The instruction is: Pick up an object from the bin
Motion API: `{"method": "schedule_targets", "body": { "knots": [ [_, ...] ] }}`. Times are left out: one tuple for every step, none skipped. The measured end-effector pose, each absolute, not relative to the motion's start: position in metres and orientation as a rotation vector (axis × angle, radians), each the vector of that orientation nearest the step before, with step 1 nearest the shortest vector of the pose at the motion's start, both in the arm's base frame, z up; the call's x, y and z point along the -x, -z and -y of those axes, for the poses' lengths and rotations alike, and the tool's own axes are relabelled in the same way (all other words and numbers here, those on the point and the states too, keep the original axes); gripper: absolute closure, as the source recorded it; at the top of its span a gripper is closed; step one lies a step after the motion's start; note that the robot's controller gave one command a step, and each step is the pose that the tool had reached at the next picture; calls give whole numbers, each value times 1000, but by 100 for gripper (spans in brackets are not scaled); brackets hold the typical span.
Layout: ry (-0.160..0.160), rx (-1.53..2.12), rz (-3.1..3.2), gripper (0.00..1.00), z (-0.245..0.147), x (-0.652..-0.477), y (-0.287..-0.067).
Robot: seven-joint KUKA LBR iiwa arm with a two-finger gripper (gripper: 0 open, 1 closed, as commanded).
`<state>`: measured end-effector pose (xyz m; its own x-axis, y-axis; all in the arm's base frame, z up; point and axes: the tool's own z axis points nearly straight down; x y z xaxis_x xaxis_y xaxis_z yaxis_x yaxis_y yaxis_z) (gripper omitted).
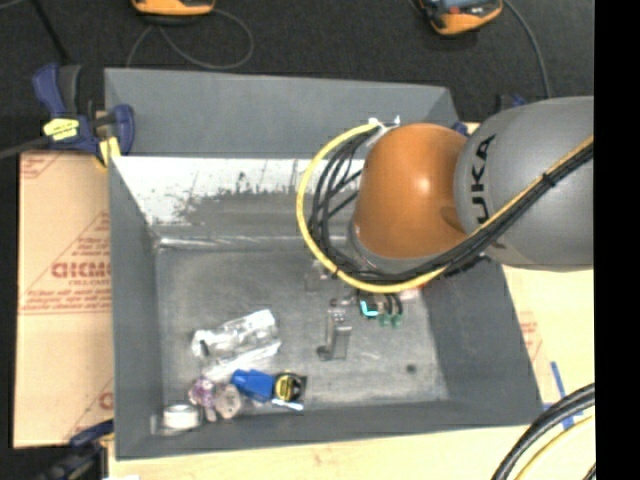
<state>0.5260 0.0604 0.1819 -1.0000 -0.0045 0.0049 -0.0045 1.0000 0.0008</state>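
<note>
The loose things of the bin lie together in a small heap. The largest is a crumpled clear plastic wrapper (pixel 240 335), lying flat on the floor of the grey metal bin (pixel 200 278). Just below the wrapper in the view, toward the bin's near wall, sits a small blue piece (pixel 250 381). A yellow-and-black item (pixel 288 388) lies right beside the blue piece, below the wrapper's right end. Below the wrapper's left end is a pale pink and purple thing (pixel 215 396), too small to name. Farther down and to the left of the wrapper, a white round ring-like object (pixel 180 418) rests close to the bin's near left corner.

The gripper (pixel 338 334) stands to the right of the wrapper, about level with it, near but clearly apart from it and from the rest of the heap. It points down at bare grey floor. Whether it touches the floor cannot be told, and whether it is apart or together cannot be told either. A small teal and green part (pixel 381 308) of the robot shows just above and to the right of it.

Up and to the right of the wrapper, the wrist's rounded orange cover (pixel 410 203) hangs over the middle of the bin. Yellow and black cables (pixel 318 213) loop round the side of the cover that faces the wrapper. Beyond the cover, farthest from the wrapper, the thick grey arm (pixel 535 183) comes in across the bin's right wall.
</note>
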Motion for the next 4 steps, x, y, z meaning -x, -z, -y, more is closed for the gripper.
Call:
{"method": "schedule_targets", "body": {
  "knots": [
    [-1, -515, 3097, 0, -142, -543, -71],
    [0, -511, 3107, 0, -141, -542, -103],
    [0, -750, 3058, 0, -141, -549, -101],
    [1, -598, 3084, 0, -129, -549, -69]
  ]
}}
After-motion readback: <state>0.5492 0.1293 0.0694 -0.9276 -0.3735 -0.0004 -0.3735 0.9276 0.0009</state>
